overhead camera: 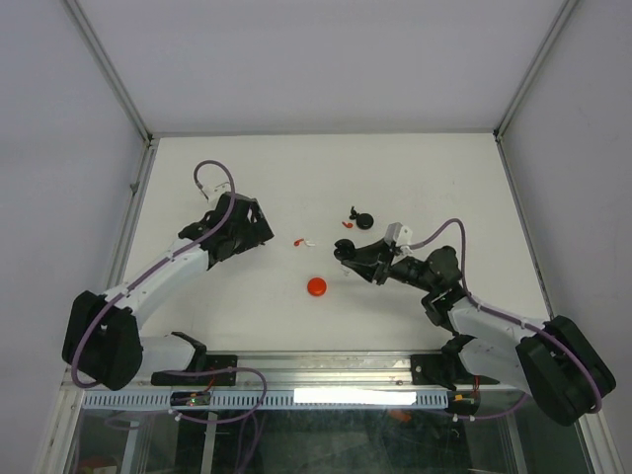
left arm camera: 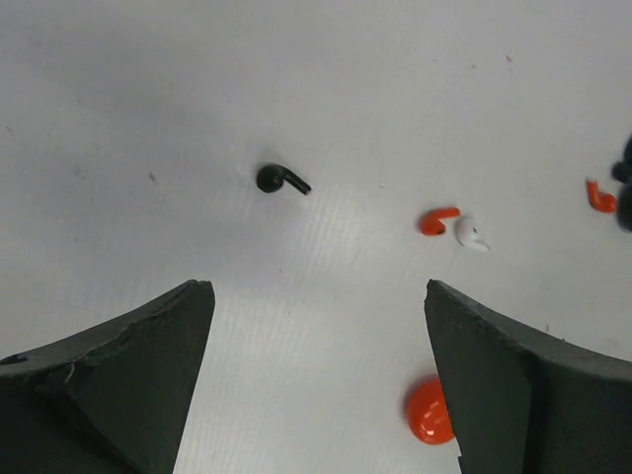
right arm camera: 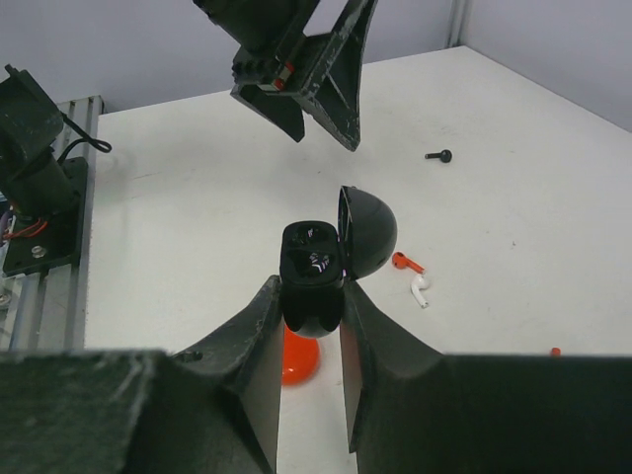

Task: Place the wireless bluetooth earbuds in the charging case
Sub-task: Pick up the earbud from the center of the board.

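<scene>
1. The white table (overhead camera: 296,168) is seen inside a pale-walled enclosure, with all loose items lying near its middle.
2. The left arm (overhead camera: 168,272) is stretched forward and inward. The right arm (overhead camera: 494,321) is bent at the elbow and reaches inward toward the table's middle.
3. The left gripper (left arm camera: 316,288) is held above the table with its fingers spread wide, and nothing is seen between them.
4. The right gripper (right arm camera: 314,291) is pressed onto the charging case (right arm camera: 314,259), a black case held off the table with its lid (right arm camera: 370,229) swung open.
5. A red puck (overhead camera: 316,286) is seen on the table near the right gripper's tip, on the side toward the arm bases.
6. A small black object (overhead camera: 361,217) is noted beyond the right gripper; what it is cannot be told.
7. The wireless bluetooth earbuds are scattered on the table, none in the case:
   - a red earbud (left arm camera: 437,219) and a white earbud (left arm camera: 470,233) lie just beside each other, between the two grippers;
   - a black earbud (left arm camera: 279,179) lies apart from that pair, ahead of the left gripper;
   - a second red earbud (left arm camera: 598,197) lies near the small black object.
</scene>
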You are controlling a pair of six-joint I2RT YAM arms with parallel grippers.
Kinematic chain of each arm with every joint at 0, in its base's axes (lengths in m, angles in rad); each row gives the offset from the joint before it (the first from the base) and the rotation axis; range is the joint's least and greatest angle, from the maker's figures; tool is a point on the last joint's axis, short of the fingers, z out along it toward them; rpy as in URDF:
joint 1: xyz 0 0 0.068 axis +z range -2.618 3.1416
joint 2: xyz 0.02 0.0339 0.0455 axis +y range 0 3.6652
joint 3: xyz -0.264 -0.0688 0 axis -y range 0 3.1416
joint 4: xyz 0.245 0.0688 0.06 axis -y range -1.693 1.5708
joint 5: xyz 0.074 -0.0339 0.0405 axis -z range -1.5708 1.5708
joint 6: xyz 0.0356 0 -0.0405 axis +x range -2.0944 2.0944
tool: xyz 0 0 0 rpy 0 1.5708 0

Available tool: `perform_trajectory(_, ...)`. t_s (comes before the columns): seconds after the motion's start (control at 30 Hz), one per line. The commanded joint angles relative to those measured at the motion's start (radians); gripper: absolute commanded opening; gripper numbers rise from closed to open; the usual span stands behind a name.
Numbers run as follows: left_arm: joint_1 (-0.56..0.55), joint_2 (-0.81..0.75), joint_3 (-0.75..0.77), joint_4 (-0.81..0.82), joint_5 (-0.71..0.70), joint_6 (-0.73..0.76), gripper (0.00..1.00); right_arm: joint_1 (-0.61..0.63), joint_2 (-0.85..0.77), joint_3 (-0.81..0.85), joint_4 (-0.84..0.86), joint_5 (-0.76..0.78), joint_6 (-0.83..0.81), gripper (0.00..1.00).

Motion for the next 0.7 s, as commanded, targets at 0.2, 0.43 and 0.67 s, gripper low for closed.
perform_trajectory(0.2,0.049,0.307,0.193,-0.039,-0.128,-0.058,0.83,0.003,-0.035,-0.001,0.11,0.029,0.001,0.0)
perform_trajectory(0.43,0.05,0.476,0.29,-0.069,-0.135,-0.058,0.73,0.003,-0.058,-0.01,0.106,0.025,0.0,0.0)
perform_trajectory(0.67,0.049,0.561,0.332,-0.12,-0.149,-0.059,0.65,0.004,-0.076,-0.01,0.088,0.026,-0.009,0.0)
